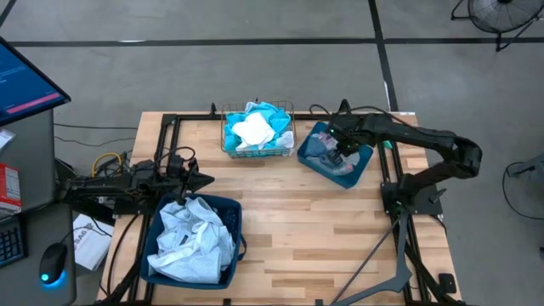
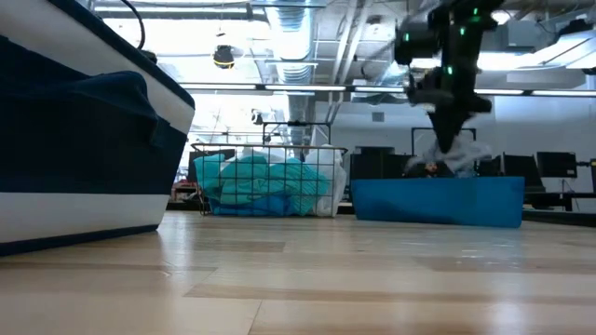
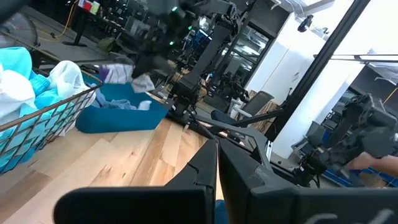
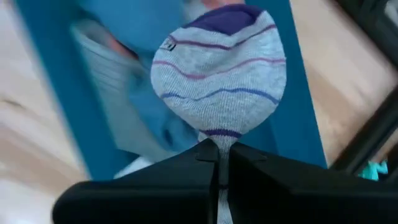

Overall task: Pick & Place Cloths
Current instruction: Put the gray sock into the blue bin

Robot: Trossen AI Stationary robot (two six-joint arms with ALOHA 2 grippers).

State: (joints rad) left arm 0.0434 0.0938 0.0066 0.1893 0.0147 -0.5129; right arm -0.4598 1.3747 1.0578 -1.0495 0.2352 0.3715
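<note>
Jaws of the right gripper (image 4: 219, 163) are pinching a grey striped sock (image 4: 217, 78) above the small teal bin (image 1: 360, 171); we are judging the thin hold could slip, dropping it into the bin.

The table (image 1: 289, 221) is showing pale, smooth wooden planks with a soft sheen. The basket (image 1: 257, 151) is thin wire mesh. The sock (image 4: 217, 71) is looking knitted and matt, and the teal bin smooth plastic.
</note>
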